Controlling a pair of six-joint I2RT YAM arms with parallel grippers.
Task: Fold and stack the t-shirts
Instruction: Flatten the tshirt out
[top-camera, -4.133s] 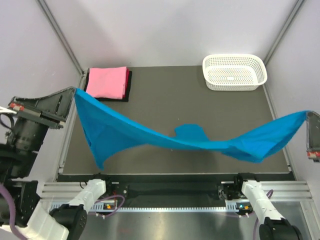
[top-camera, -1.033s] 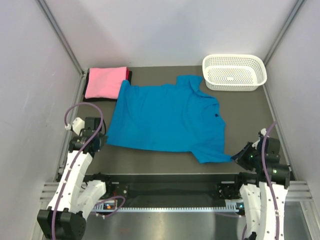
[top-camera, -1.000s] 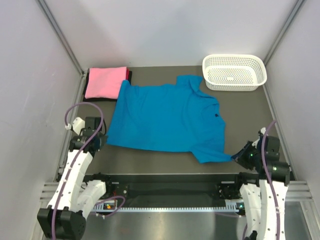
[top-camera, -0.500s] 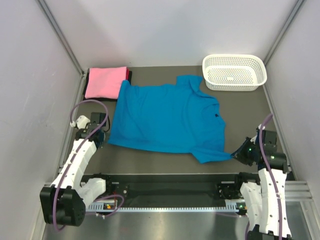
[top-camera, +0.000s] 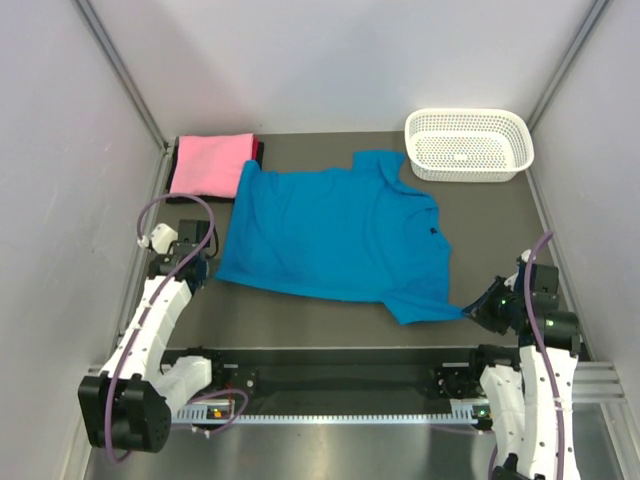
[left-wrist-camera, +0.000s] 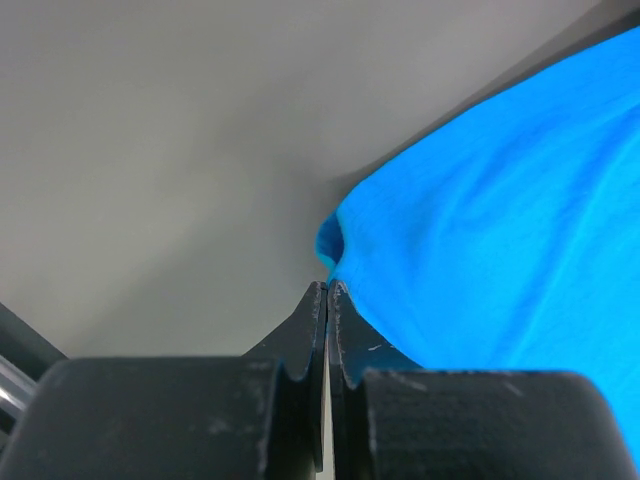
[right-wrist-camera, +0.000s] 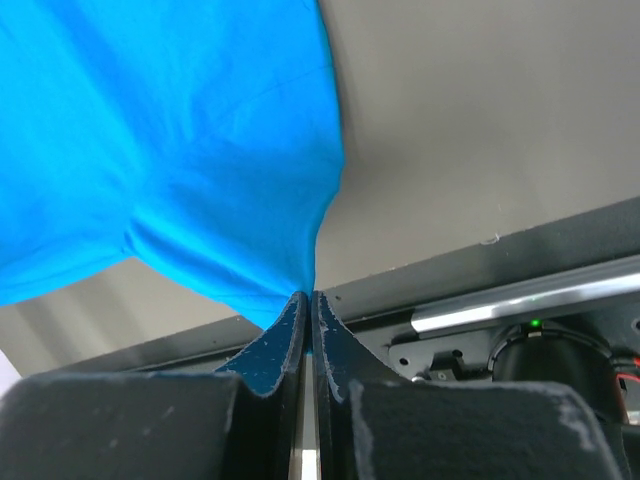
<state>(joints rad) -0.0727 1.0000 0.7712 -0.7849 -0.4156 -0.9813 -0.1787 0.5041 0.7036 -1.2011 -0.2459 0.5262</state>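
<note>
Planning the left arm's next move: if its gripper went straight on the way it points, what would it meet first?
The blue t-shirt: the left gripper is shut on its edge, with cloth bunched right in front of it. Whether more shirt or the table lies beyond that fold is unclear.

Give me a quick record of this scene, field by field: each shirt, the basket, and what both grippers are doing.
blue shirt: unfolded, spread flat mid-table
pink shirt: folded, far left corner, on top of the dark shirt
dark shirt: under the pink one, only its edge shows
basket: white, far right corner
left gripper: shut on the blue shirt's near left corner
right gripper: shut on the blue shirt's near right corner
</note>
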